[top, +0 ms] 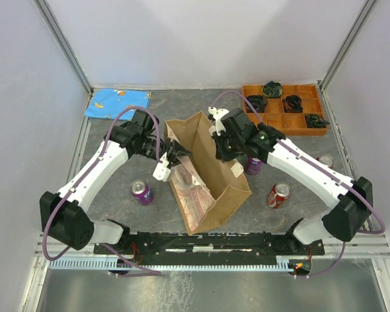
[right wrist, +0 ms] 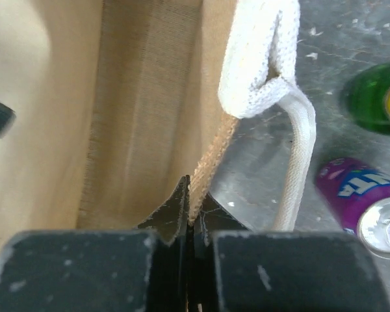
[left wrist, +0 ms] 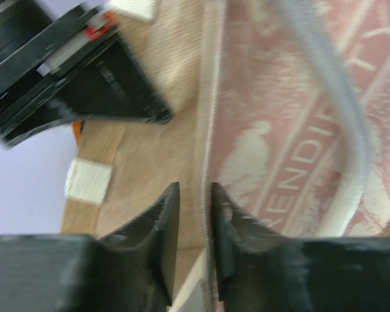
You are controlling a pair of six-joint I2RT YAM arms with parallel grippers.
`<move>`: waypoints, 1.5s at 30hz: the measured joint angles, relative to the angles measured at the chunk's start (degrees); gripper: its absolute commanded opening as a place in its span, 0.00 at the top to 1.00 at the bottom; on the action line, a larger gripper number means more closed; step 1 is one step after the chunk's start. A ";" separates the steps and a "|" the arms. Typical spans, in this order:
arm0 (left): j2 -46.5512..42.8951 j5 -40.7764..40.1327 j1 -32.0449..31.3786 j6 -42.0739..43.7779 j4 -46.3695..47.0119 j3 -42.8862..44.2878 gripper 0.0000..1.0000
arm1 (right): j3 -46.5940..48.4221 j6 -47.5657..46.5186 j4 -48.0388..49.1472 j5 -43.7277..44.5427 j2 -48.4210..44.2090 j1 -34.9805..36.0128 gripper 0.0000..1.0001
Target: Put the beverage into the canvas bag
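The tan canvas bag point(top: 208, 175) stands open at the table's middle, its pale lettered panel point(left wrist: 279, 130) toward the left arm. My left gripper point(top: 172, 155) is at its left rim: the jaws point(left wrist: 195, 188) stand a narrow gap apart with the hem between them, not pinched. My right gripper point(top: 219, 146) is at the right rim, shut point(right wrist: 194, 188) on the woven edge beside a cream rope handle point(right wrist: 260, 58). Beverage cans lie on the table: a purple one point(top: 142, 192) on the left, a purple one point(top: 253, 164) and a red one point(top: 278, 194) on the right.
An orange divided tray point(top: 283, 86) with black items sits at the back right, and a blue cloth point(top: 117, 103) at the back left. Another can point(top: 325, 160) lies near the right arm. A green can point(right wrist: 377, 97) lies past the purple one point(right wrist: 361, 188).
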 measured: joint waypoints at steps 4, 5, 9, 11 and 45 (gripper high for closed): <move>-1.90 -2.40 -0.09 -16.06 19.63 -1.84 0.14 | -0.46 -0.24 0.24 3.82 0.07 0.09 1.00; -2.73 -3.80 -0.09 -21.70 24.72 -2.62 0.13 | -0.46 -0.26 0.55 4.55 0.07 0.09 1.00; -4.04 -13.00 0.09 -46.07 37.53 0.02 0.10 | -0.46 -0.22 1.66 7.43 0.07 0.09 1.00; -3.43 -18.80 0.37 -59.01 37.42 5.88 0.09 | -0.46 -0.04 2.12 8.35 0.07 0.09 1.00; 7.96 -28.79 0.94 -145.46 9.51 8.83 0.29 | -2.34 1.70 7.34 13.20 0.98 0.68 1.00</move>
